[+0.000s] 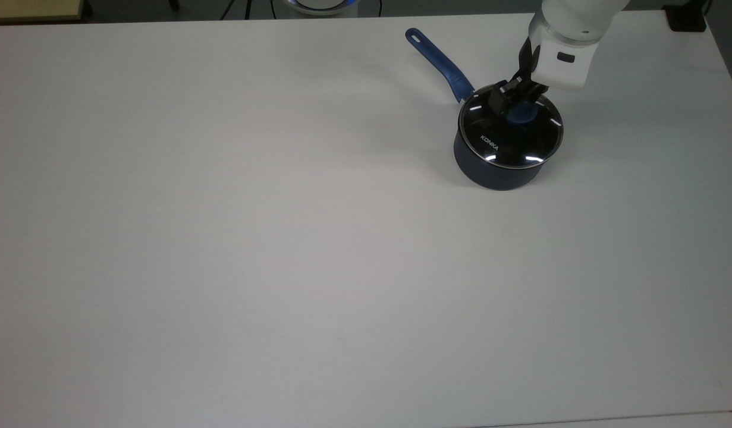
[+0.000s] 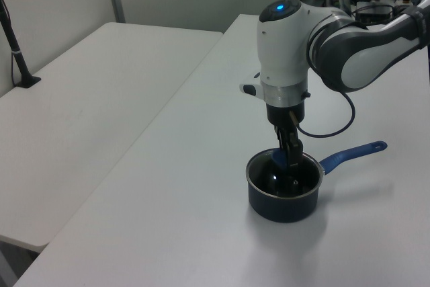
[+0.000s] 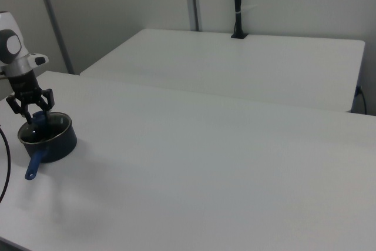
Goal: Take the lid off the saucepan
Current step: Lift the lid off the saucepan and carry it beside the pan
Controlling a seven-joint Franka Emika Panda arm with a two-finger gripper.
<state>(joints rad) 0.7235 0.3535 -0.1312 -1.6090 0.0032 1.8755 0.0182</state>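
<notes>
The dark navy saucepan stands at the top view's upper right, its blue handle pointing up and left. The glass lid lies flat on the saucepan, with its blue knob in the middle. My gripper is down over the lid, closed on the knob, one finger on each side. In the right view the gripper shows its fingers above the saucepan. In the left view the gripper reaches into the saucepan's rim area.
The white table stretches wide to the top view's left and bottom. A second white table stands alongside with a black post on it. A black cable hangs from the arm. A black object sits at the top view's far corner.
</notes>
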